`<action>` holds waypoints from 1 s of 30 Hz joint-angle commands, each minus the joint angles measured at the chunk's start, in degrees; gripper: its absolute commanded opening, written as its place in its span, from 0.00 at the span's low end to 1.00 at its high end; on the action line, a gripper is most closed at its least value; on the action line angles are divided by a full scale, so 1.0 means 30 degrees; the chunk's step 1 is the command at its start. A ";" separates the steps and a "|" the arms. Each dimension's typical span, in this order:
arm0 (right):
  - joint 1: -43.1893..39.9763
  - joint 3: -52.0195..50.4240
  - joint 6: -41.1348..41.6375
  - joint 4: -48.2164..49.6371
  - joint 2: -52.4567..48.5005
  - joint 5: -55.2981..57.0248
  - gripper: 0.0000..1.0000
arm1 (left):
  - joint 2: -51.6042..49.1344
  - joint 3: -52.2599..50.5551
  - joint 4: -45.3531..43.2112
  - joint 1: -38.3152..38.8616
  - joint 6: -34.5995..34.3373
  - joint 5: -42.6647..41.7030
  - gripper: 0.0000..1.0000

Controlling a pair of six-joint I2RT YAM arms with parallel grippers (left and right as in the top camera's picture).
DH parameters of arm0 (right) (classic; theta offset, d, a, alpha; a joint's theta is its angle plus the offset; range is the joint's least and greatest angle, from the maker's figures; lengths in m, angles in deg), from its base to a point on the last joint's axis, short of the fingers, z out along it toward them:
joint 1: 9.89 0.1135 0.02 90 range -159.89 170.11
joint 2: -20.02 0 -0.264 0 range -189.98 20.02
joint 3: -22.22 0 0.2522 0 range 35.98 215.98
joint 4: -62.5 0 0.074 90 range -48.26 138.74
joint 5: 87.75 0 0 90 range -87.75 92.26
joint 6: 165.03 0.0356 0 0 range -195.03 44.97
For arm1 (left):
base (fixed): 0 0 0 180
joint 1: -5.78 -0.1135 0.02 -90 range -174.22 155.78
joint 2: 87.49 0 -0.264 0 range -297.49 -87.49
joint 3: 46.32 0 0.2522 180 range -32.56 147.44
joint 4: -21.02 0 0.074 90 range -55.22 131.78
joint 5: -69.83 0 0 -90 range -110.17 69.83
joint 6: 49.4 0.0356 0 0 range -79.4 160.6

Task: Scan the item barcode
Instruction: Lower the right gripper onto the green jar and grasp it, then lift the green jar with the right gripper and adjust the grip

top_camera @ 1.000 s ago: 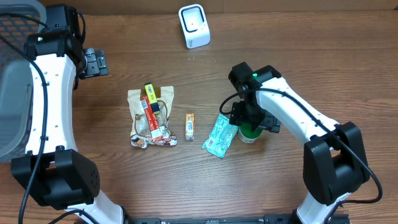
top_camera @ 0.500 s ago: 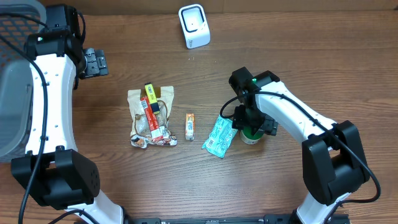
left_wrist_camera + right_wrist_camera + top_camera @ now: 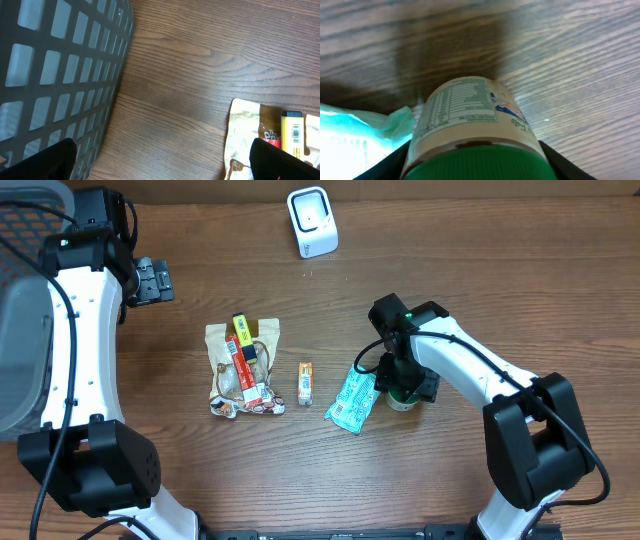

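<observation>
Green-capped bottle [image 3: 472, 120] stands just right of teal packet [image 3: 352, 401]. Right gripper [image 3: 403, 386] straddles its cap, possibly touching; can't confirm a grip. Left gripper [image 3: 152, 281] is spread wide and empty, beside basket [image 3: 65, 60], whose contents are cut off.

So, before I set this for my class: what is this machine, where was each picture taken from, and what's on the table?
It is a robot with two white arms, each ending in a two-finger gripper. One picture looks down from above the table. The other two come from cameras on the wrists. On the table lie a white scanner, a snack bag, a small orange packet, a teal pouch and a green-lidded bottle. A grey basket stands at the left. The left gripper is open and empty. The right gripper straddles the bottle; whether it grips yet cannot be told.
</observation>
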 commanded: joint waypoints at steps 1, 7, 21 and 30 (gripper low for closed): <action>-0.0211 -0.0044 0.0102 0.0794 0.0000 0.0044 0.62 | 0.0051 0.0313 -0.0080 -0.0029 0.0357 0.0109 1.00; -0.1494 -0.0044 -0.0051 0.2382 0.0000 0.0022 0.51 | 0.0051 0.0313 -0.0080 -0.0029 0.0357 0.0109 1.00; -0.2040 -0.0044 -0.0845 0.2433 0.0000 -0.0714 0.93 | 0.0051 0.0313 -0.0080 -0.0029 0.0357 0.0109 1.00; -0.2412 -0.0051 -0.1056 0.2062 0.0000 -0.1180 0.82 | 0.0051 0.0313 -0.0080 -0.0029 0.0357 0.0109 1.00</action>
